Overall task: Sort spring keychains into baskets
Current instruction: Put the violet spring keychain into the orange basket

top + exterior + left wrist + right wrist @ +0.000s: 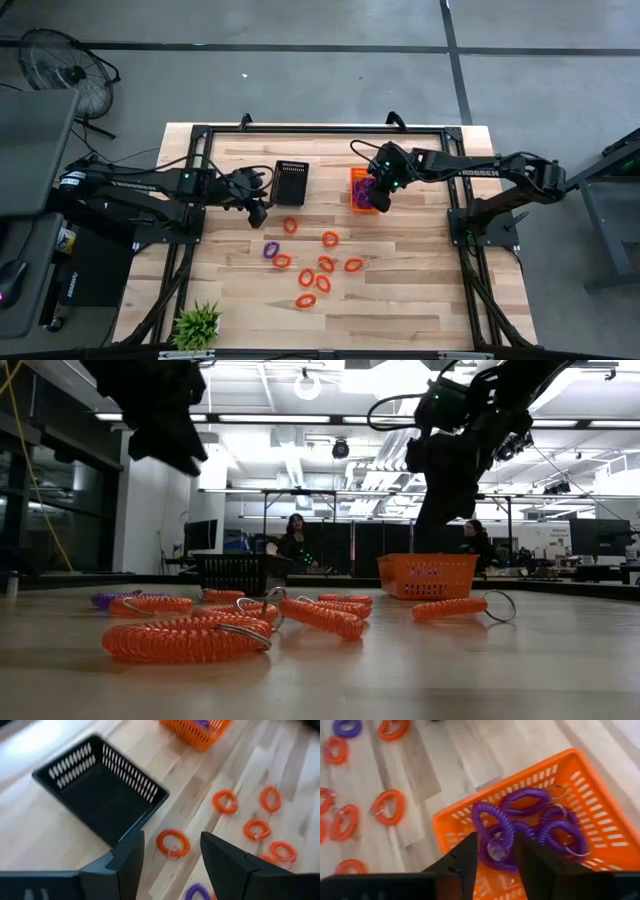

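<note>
Several orange spring keychains (326, 264) and one purple one (270, 249) lie flat on the wooden table. The black basket (100, 795) stands empty at the far middle. To its right, the orange basket (590, 810) holds several purple keychains (560, 830). My left gripper (172, 836) hangs open above the table just near of the black basket, with an orange keychain (173, 843) on the table beyond its fingertips. My right gripper (496, 840) is open over the orange basket, slanting down, with a purple coil (492, 827) between its fingertips. My right gripper stands with its open fingers (465, 857) on either side of a purple keychain's coil (495, 847) that lies on the others in the orange basket. Whether the fingers touch the coil I cannot tell.
A small potted plant (197, 325) stands at the table's near left corner. A black frame (320, 130) runs along the table's edges. In the low view people (295, 540) show in the room behind the table. Bare wood lies right of the keychains.
</note>
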